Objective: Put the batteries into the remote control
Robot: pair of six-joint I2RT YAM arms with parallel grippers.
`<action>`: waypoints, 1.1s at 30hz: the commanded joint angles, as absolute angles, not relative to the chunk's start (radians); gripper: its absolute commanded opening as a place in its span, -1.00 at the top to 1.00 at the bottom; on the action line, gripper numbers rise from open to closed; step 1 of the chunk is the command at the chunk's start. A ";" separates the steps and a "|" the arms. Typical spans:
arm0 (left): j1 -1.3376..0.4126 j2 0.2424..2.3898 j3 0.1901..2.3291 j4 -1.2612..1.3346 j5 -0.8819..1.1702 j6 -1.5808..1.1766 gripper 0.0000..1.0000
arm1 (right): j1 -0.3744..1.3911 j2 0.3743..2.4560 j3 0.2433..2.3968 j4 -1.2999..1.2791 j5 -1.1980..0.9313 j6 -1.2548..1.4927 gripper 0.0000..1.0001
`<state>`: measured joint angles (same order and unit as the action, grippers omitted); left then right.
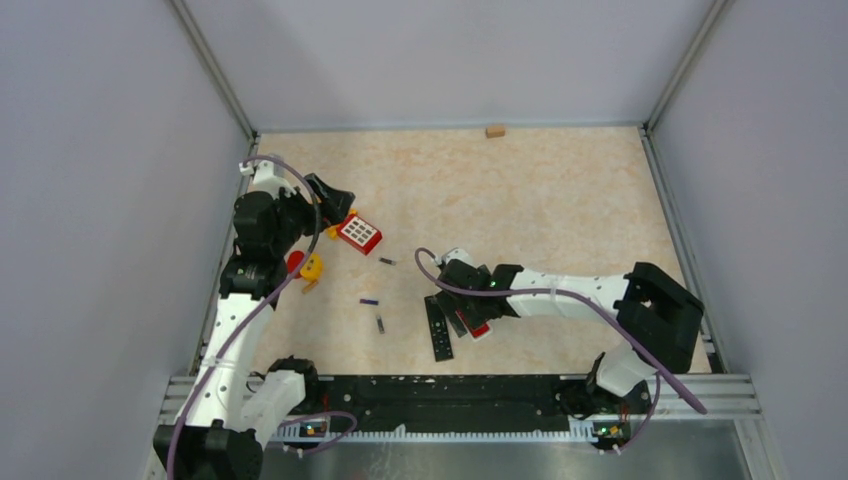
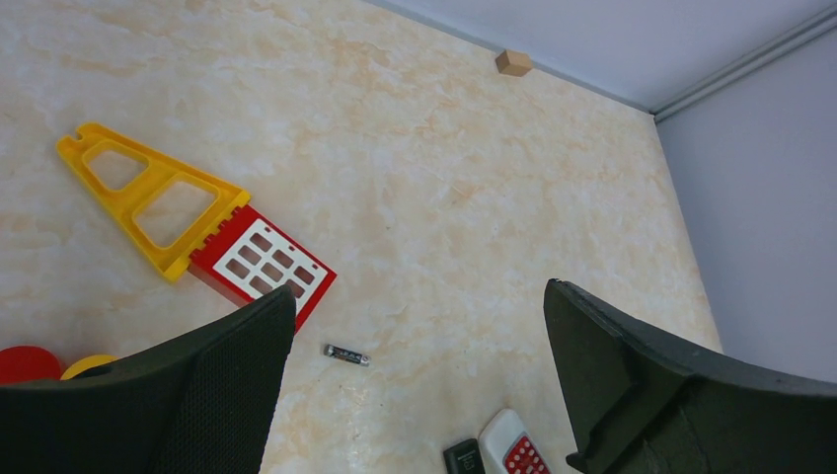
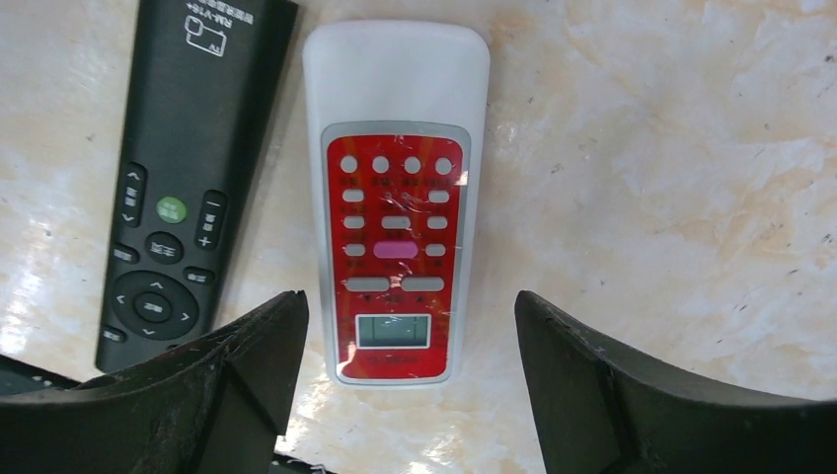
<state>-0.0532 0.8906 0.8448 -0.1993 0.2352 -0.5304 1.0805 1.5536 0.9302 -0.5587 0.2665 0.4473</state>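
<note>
Three batteries lie apart on the table (image 1: 560,200): one (image 1: 387,261) near the red-and-white block, a purple-blue one (image 1: 369,301), and a dark one (image 1: 380,325). The first battery also shows in the left wrist view (image 2: 346,355). A white remote with a red face (image 3: 395,197) lies buttons up beside a black remote (image 3: 192,168). My right gripper (image 3: 410,296) is open and empty, hovering over the white remote's display end (image 1: 478,328). My left gripper (image 2: 417,296) is open and empty, raised at the left above the block (image 1: 335,195).
A red-and-white window block (image 1: 360,233) and a yellow lattice piece (image 2: 148,202) lie at the left. Small red and yellow toys (image 1: 305,265) sit by the left arm. The black remote (image 1: 438,328) lies left of the white one. A wooden cube (image 1: 495,130) sits at the back wall.
</note>
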 commanded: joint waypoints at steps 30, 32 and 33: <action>-0.055 0.930 0.845 -0.056 0.313 -0.644 -0.97 | 0.784 1.653 1.140 -0.199 0.053 0.462 0.07; -0.056 0.950 0.840 -0.028 0.350 -0.693 -0.98 | 0.721 1.627 1.125 -0.071 -0.080 0.540 0.08; -0.058 0.961 0.831 0.004 0.386 -0.718 -0.97 | 0.695 1.615 1.113 0.006 -0.186 0.577 0.10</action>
